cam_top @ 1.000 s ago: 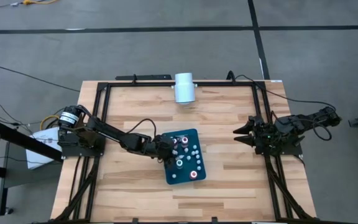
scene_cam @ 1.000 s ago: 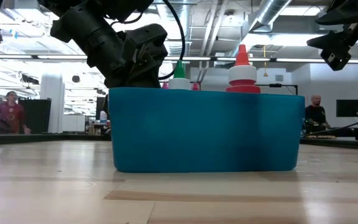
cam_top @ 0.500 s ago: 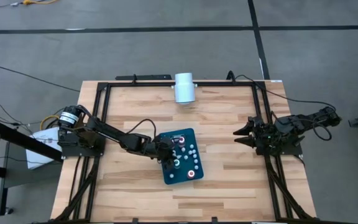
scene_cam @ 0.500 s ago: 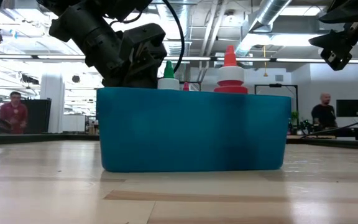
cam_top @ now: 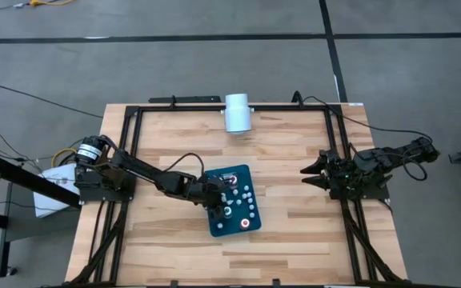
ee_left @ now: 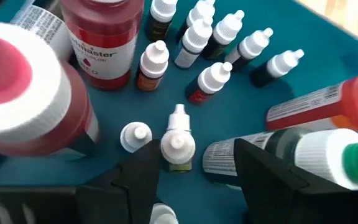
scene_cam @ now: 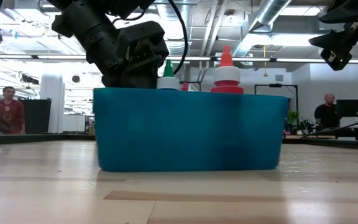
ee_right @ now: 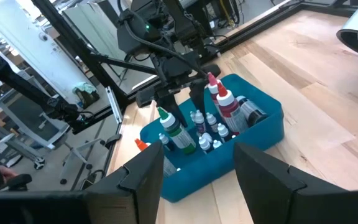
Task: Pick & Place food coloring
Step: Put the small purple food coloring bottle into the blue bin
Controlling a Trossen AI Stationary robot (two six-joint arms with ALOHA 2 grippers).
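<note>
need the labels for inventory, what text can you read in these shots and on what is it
"...master", partly cut off, on the big red bottle's label, left wrist view; the small word under it is too blurred to read.
Fine print on the lying red-capped bottle: too small to read.
Print on the green-capped bottle's label: unreadable.
Nothing readable in the other views.

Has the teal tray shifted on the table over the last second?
Yes. In the high view the teal tray now lies closer to the left arm's base, farther from the white cylinder; the left gripper sits inside the tray.
</note>
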